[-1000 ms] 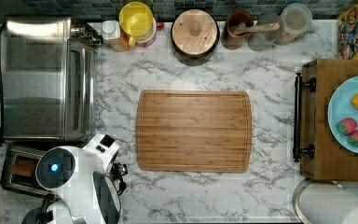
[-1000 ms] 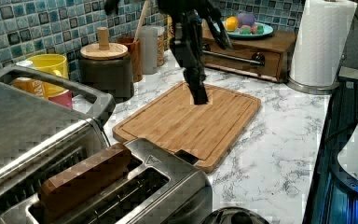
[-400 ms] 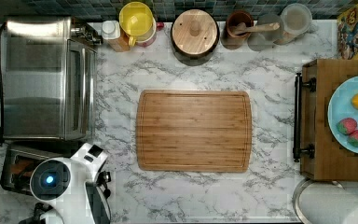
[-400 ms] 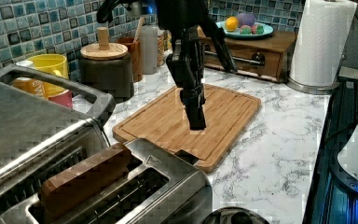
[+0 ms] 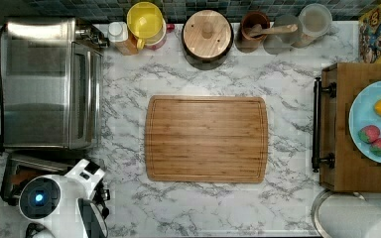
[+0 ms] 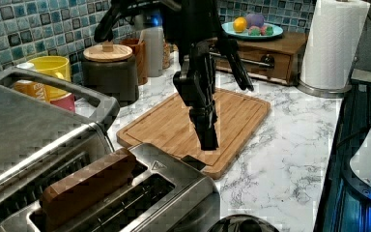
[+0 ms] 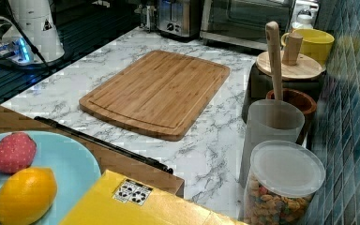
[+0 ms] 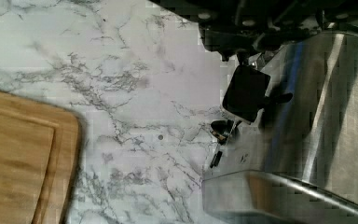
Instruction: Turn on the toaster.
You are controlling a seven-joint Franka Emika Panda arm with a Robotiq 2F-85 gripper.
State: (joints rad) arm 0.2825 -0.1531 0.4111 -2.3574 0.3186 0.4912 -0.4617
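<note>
The toaster (image 6: 169,193) is a small brushed-steel box in the near foreground of the left view, with a brown slice of bread (image 6: 87,186) standing in one slot. Its black lever (image 6: 193,162) sticks out of the end facing the cutting board. My gripper (image 6: 207,140) points straight down just above that lever, its dark fingers shut together with nothing between them. In the wrist view the lever (image 8: 245,93) shows as a black square against the steel toaster (image 8: 317,135). In the top view my white arm (image 5: 59,198) covers most of the toaster (image 5: 17,168) at the lower left.
A wooden cutting board (image 5: 206,139) lies mid-counter beside the toaster. The large toaster oven (image 5: 49,82) stands right behind the toaster. Canisters and a yellow mug (image 5: 146,22) line the tiled wall. A wooden box with a fruit plate (image 5: 372,124) and a paper towel roll (image 6: 335,43) stand farther off.
My arm has swung toward the top view's left, from beside the board's corner and over the toaster. In the left view the gripper has come nearer and lower, ending just above the lever.
</note>
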